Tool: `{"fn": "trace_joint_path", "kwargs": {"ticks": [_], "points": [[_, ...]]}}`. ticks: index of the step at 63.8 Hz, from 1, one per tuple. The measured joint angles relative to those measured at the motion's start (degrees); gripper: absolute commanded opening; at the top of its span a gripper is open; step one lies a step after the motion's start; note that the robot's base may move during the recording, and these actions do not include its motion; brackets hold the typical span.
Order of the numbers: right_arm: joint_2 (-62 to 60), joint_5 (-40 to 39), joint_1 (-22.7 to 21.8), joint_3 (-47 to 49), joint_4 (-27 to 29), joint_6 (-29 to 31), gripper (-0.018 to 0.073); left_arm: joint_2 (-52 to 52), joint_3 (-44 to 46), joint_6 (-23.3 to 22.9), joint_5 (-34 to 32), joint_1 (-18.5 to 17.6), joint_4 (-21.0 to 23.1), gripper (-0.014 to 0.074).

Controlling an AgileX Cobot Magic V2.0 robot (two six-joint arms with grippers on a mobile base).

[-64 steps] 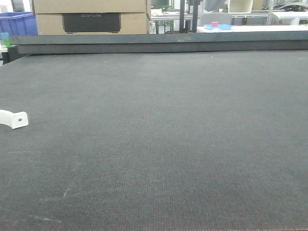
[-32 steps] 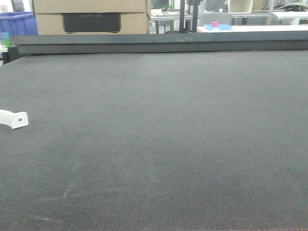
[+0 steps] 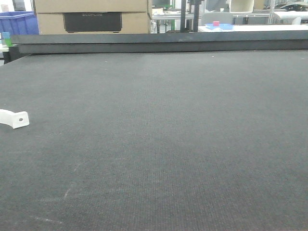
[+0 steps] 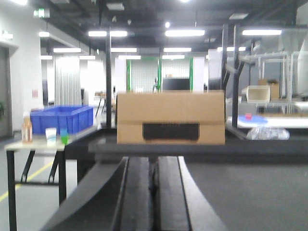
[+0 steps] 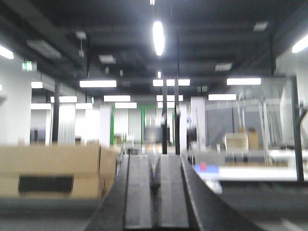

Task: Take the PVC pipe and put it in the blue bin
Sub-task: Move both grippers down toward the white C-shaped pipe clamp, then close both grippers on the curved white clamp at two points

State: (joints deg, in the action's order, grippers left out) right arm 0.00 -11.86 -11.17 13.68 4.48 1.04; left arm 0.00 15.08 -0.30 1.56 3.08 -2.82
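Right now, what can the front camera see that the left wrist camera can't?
Only the front view shows the white PVC pipe, lying on the dark table. Only the left wrist view shows the left gripper, shut, and a side table with a bottle and cups. Both show the blue bin and the cardboard box.

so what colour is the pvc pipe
White. The PVC pipe shows best in the exterior front-facing view, at the left edge.
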Motion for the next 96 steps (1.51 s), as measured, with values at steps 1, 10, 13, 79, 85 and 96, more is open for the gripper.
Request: {"fn": "trace_joint_path", "kwargs": {"ticks": [1, 10, 13, 79, 85, 96], "points": [[0.0, -0.09, 0.0, 1.0, 0.0, 0.0, -0.0167, 0.08, 1.17, 0.0, 0.81, 0.0, 0.0, -0.0111], [3.12, 0.45, 0.0, 7.2, 0.0, 0.0, -0.0167, 4.38, 13.3, 0.3, 9.85, 0.0, -0.69, -0.0111], [5.56, 1.88, 0.0, 9.61, 0.0, 0.0, -0.0167, 7.06, 16.83, 0.3, 13.48, 0.0, -0.88, -0.0111], [68.52, 67.14, 0.0, 39.22, 0.1, 0.02, -0.0167, 59.19, 36.53, 0.3, 41.81, 0.0, 1.78, -0.0111], [71.08, 67.71, 0.0, 39.34, 0.1, 0.02, -0.0167, 60.36, 35.92, 0.3, 41.81, 0.0, 2.39, -0.0111], [76.01, 68.14, 0.0, 39.34, -0.37, 0.02, -0.0101, 61.05, 35.05, 0.3, 41.81, 0.0, 2.82, -0.0111]]}}
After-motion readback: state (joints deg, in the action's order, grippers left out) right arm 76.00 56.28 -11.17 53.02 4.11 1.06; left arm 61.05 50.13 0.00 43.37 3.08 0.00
